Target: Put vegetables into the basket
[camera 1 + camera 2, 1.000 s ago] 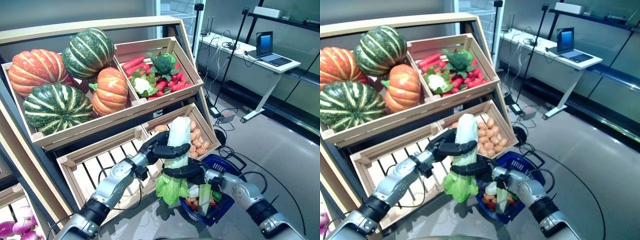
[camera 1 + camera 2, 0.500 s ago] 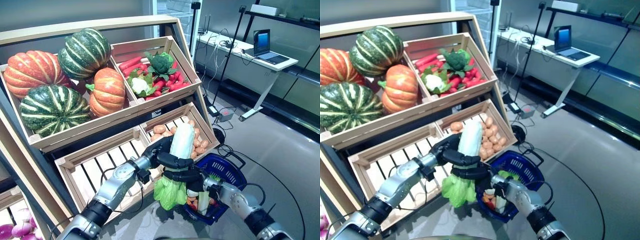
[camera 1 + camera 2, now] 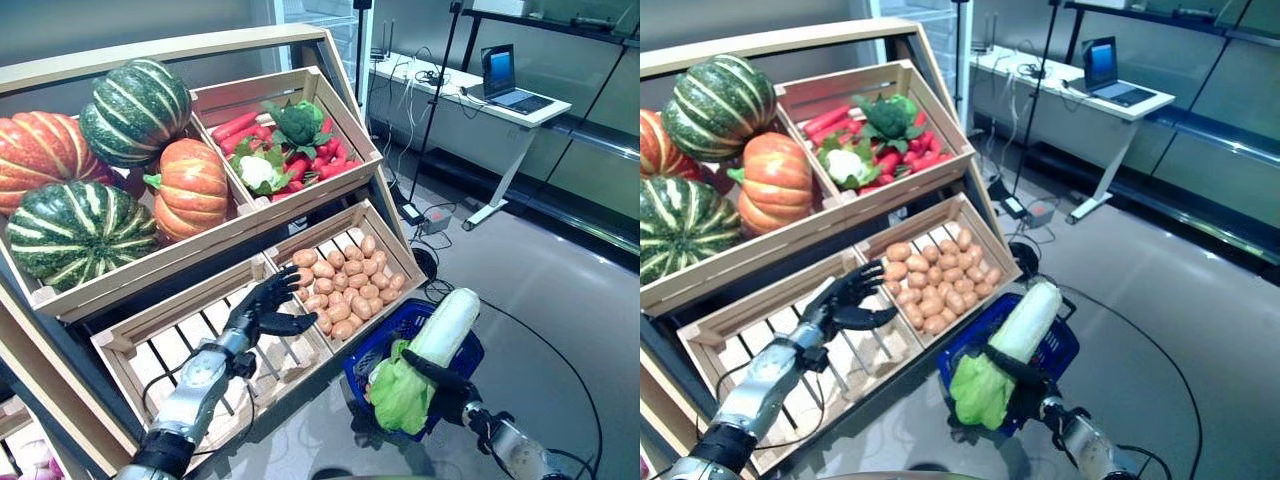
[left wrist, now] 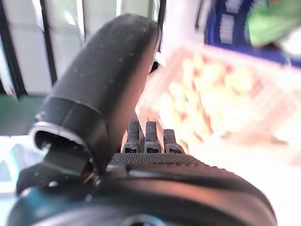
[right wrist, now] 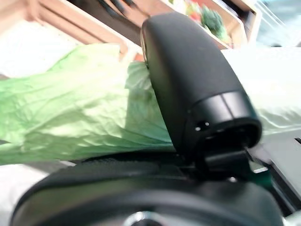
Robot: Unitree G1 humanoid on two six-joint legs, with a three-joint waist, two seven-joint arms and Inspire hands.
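Note:
My right hand (image 3: 447, 392) is shut on a long cabbage (image 3: 436, 332) with a white stalk and green leaves. It holds the cabbage tilted just above the blue basket (image 3: 384, 337), which stands on the floor in front of the stand. In the right wrist view my thumb (image 5: 197, 84) lies across the green leaves (image 5: 70, 122). My left hand (image 3: 264, 313) is open and empty, fingers spread, over the slatted lower crate (image 3: 190, 345) beside the potato crate (image 3: 345, 285). What lies in the basket is hidden by the cabbage.
The wooden stand (image 3: 60, 300) with upper and lower crates stands at the left and back. A white desk (image 3: 480, 100) with a laptop stands at the back right, with a power box (image 3: 435, 222) on the grey floor near it.
My left hand has let go of the cabbage and drawn back to the slatted crate. My right hand has carried the cabbage alone to the right, over the basket. The camera has shifted.

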